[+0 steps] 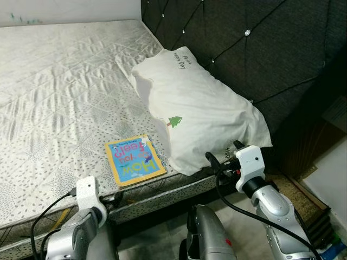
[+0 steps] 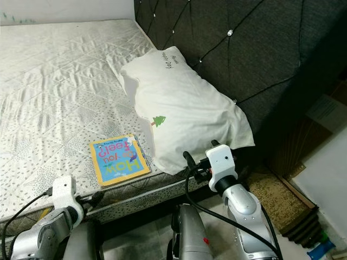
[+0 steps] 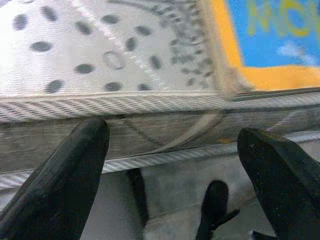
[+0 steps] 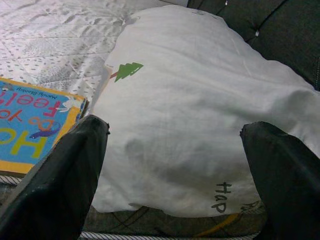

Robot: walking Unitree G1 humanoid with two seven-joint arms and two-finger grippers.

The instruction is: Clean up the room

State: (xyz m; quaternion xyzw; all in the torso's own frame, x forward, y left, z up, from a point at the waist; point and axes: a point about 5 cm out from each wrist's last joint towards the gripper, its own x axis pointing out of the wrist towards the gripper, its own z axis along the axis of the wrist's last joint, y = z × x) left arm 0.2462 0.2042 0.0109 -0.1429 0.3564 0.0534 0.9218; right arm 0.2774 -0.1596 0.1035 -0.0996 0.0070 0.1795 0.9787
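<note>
The white pillow (image 1: 198,111), lying on the mattress (image 1: 59,81) at two o'clock from the book (image 1: 134,160), looks light, soft and floppy, so the right gripper (image 1: 223,153), fingers spread wide and empty, should pinch its near corner, while the left gripper (image 3: 170,160) hangs open and empty.

Mattress (image 1: 54,81) lies ahead, running back to the far wall. Headboard (image 1: 260,49) stands along its right side. Pillow (image 1: 200,114) rests on the mattress against the headboard, its near end hanging over the mattress's front edge. Book (image 1: 134,160) lies flat on the mattress just left of the pillow, close to the front edge. Right gripper (image 1: 223,151) sits just before the pillow's near end; left gripper (image 3: 172,165) is low at the mattress edge, left of the book.
</note>
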